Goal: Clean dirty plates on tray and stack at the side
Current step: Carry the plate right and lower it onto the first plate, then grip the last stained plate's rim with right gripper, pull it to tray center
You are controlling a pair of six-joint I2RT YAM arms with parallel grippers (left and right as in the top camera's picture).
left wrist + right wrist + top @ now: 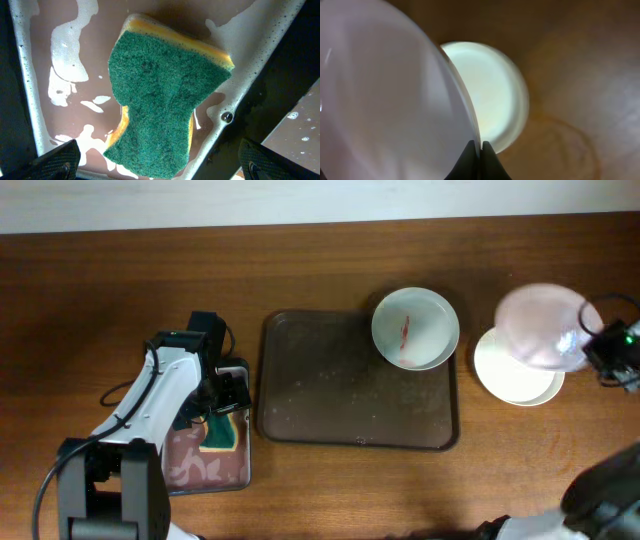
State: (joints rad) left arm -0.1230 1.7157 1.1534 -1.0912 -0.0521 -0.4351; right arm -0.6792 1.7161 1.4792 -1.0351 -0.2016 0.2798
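Plates: three counted, one on tray, one on table, one in the right grip

Count: three round white shallow plates with raised rims; one large dark brown rectangular tray (330, 395) with rounded corners; one silver-grey metal pan (22, 70); one sponge (165, 95), green scouring face over yellow foam; two arms.

Plate 1 (415, 328): sits in the tray's far right corner, its rim overlapping the tray's edge. A red streak runs left of its centre, and a fainter red smear lies by its near rim.

Plate 2 (515, 375): flat on the brown wooden table (100, 280), right of the tray and apart from it; looks plain cream-white.

Plate 3 (540, 325): raised and tilted above plate 2, covering its far part. It is blurred and pinkish in the overhead view, so its surface marks cannot be read.

Right gripper (481, 149): fingertips pinched together on plate 3's rim. In the right wrist view plate 3 fills the left half, with plate 2 out of focus behind it.

Left gripper (160, 165): jaws wide apart above the sponge, which lies in the pan's brownish water among white foam patches. The pan is left of the tray, partly hidden under the left arm in the overhead view. The tray floor shows pale specks.
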